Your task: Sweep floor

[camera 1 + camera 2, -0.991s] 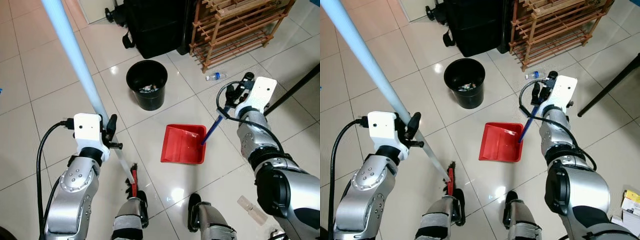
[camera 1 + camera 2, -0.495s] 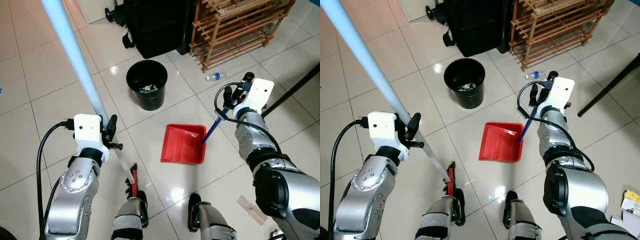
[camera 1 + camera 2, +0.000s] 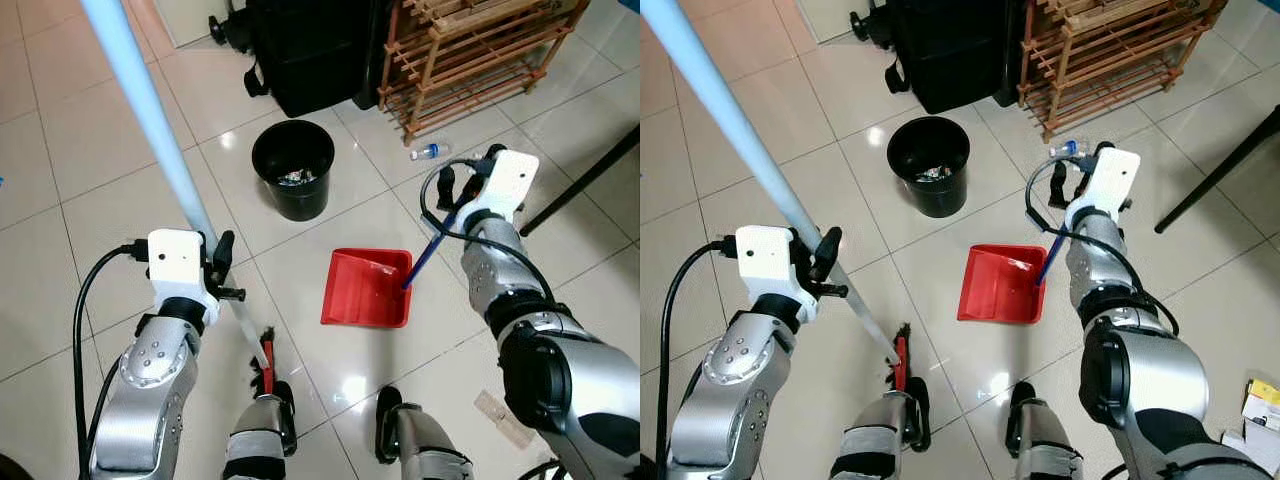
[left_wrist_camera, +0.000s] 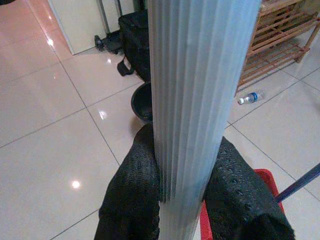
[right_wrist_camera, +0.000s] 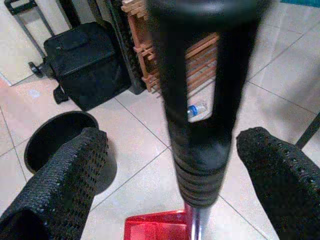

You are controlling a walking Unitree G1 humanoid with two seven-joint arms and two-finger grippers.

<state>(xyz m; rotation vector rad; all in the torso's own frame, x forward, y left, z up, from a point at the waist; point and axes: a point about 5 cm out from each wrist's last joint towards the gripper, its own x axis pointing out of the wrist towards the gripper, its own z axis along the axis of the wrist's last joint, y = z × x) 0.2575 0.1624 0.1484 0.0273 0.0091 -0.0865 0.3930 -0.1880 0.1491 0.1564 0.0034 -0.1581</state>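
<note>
Two tools: left gripper (image 4: 185,185) clamps the broom handle (image 3: 150,130) for sweeping; right gripper (image 5: 170,165) spread around the dustpan handle (image 3: 430,255), not holding the red dustpan (image 3: 367,290).

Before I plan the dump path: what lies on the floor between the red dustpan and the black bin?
Nothing: in the left eye view, bare tile separates the red dustpan from the black bin.

Head stereo pair looks steeply down from above; both eyes share the black bin (image 3: 293,168) and floor around it. Each wrist cam looks along its fingers, close up, toward that bin.
</note>
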